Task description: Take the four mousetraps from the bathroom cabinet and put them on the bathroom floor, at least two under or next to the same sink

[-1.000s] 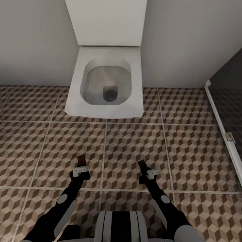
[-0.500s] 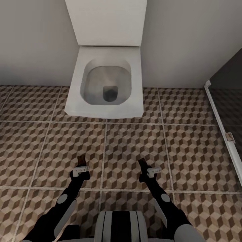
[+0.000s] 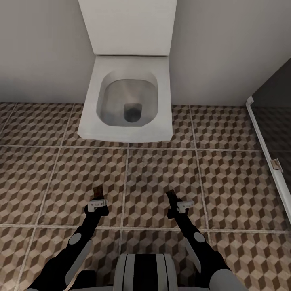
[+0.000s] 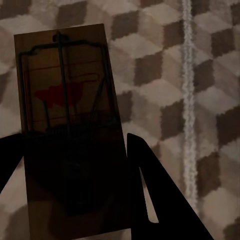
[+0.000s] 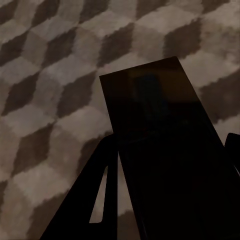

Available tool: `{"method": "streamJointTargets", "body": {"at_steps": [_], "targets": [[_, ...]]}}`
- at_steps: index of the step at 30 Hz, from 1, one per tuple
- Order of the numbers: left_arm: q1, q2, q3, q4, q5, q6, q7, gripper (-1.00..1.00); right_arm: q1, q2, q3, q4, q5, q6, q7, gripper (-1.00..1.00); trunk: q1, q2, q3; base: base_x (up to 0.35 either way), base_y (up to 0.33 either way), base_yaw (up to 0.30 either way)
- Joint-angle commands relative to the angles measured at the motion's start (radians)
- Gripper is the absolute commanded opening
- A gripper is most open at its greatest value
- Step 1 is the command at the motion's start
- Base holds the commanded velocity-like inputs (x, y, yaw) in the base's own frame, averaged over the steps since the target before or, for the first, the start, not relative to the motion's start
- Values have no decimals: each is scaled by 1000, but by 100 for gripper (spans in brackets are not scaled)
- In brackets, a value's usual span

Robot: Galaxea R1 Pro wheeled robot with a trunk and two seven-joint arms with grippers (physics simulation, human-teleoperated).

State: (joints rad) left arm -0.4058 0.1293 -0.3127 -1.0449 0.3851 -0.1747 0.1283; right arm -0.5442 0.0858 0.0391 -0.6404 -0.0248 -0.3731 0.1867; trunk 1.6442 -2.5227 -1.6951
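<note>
A mousetrap [image 4: 67,95], its wire and red mark facing the left wrist camera, is sitting clamped in the left claw [image 3: 98,197] above the bathroom floor [image 3: 226,169]. A second mousetrap [image 5: 155,115], showing a plain dark face, is being gripped in the right claw [image 3: 171,199]. Both claws are hanging over the patterned tiles, well short of the white toilet [image 3: 127,97] against the wall [image 3: 40,48].

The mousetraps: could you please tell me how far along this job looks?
Done: two traps are out of the cabinet. In hand: the left gripper holds a tan wooden mousetrap with a red mark; the right gripper holds a dark flat board. Left: none lies on the cube-patterned floor tiles.
</note>
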Motion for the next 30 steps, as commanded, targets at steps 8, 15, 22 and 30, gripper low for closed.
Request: {"method": "streamJointTargets", "body": {"at_steps": [8,15,22,30], "targets": [[-1,2,-6,-1,6,-5,11,-100,0,0,-1,1,-4,-3,5,-100,0,0,0,0,0,0],[-1,1,-6,-1,6,-3,11,-100,0,0,-1,1,-4,-3,5,-100,0,0,0,102,0,0],[-1,1,-6,-1,6,-4,11,-100,0,0,-1,1,-4,-4,5,-100,0,0,0,247,0,0],[-1,1,-6,-1,6,-5,11,-100,0,0,0,1,-4,-4,5,-100,0,0,0,37,0,0]]}}
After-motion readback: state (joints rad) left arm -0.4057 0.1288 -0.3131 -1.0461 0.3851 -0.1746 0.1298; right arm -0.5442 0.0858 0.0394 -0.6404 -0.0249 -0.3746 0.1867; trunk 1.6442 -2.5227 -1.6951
